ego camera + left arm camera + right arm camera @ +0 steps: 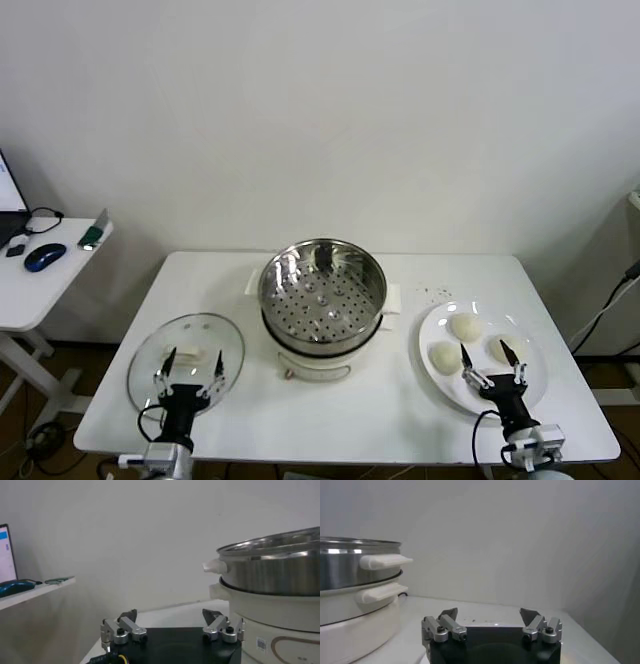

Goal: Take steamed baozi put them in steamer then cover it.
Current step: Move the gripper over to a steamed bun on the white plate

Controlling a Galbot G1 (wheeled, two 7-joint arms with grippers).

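Left gripper sits at the near edge of the white bench, fingers spread wide and holding nothing, poised over the near rim of the cover. The cover, clear glass with a white handle, lies flat on the bench to the left of the steamer. Right gripper sits at the near right edge, fingers likewise spread and empty, over the near part of the white plate. Three steamed baozi rest on that plate, just beyond the right gripper. The steamer stands uncovered at bench centre, between cover and plate; its perforated tray is bare. Farther left, a side table carries a blue mouse.
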